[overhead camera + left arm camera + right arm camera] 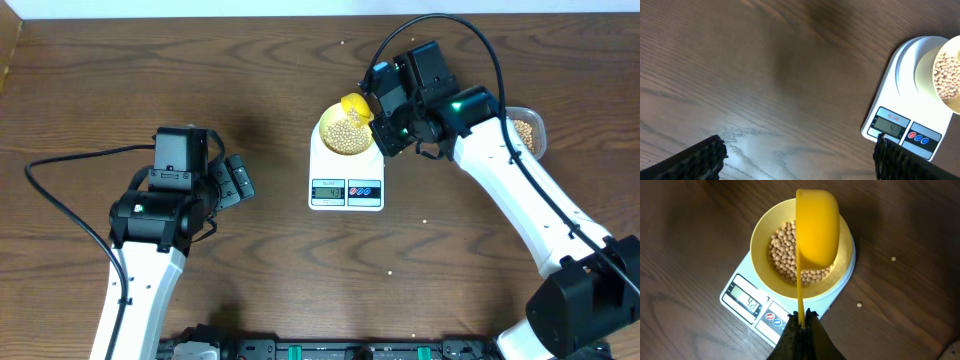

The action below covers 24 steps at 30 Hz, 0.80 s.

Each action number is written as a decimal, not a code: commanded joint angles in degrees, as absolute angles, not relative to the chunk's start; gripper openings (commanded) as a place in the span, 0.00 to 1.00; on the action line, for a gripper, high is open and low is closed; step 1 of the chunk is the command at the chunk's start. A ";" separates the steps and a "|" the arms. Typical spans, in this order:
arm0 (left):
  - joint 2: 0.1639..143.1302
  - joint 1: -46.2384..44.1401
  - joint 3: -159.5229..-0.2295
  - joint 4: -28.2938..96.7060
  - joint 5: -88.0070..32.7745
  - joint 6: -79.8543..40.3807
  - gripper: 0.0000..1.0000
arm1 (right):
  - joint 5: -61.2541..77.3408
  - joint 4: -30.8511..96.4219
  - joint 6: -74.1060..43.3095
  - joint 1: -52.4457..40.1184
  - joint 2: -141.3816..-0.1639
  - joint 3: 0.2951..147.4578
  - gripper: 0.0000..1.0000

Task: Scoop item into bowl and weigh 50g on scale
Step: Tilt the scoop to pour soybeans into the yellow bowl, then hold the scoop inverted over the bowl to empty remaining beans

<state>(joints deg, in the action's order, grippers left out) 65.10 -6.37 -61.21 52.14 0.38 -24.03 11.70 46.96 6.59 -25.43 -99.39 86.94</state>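
The white scale (346,185) (900,95) (757,311) carries the pale-yellow bowl (334,132) (759,245) (951,102), which holds a layer of tan beans (785,260) (346,139) (947,75). My right gripper (801,317) (383,120) is shut on the thin handle of a bright yellow scoop (816,227) (356,106), tipped on its side over the bowl. The scale's display (748,300) shows digits. My left gripper (238,180) (799,155) stands open and empty over bare table, left of the scale.
A clear container of beans (528,130) sits at the far right behind my right arm. A few stray beans (893,259) lie on the wooden table (270,80) around the scale. Cables trail from both arms.
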 commanded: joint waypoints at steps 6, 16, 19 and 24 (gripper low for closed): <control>65.17 -6.02 -61.82 52.27 1.37 -24.10 0.96 | 11.05 46.87 9.80 -25.98 -99.66 88.20 0.01; 65.17 -6.02 -61.82 52.27 1.37 -24.10 0.96 | 9.56 46.74 13.13 -25.98 -99.66 88.33 0.01; 65.17 -6.02 -61.82 52.27 1.37 -24.10 0.96 | 7.05 46.74 13.85 -25.98 -99.66 88.33 0.01; 65.17 -6.00 -61.82 52.27 1.37 -24.10 0.96 | 6.94 47.44 13.80 -26.04 -99.66 88.36 0.01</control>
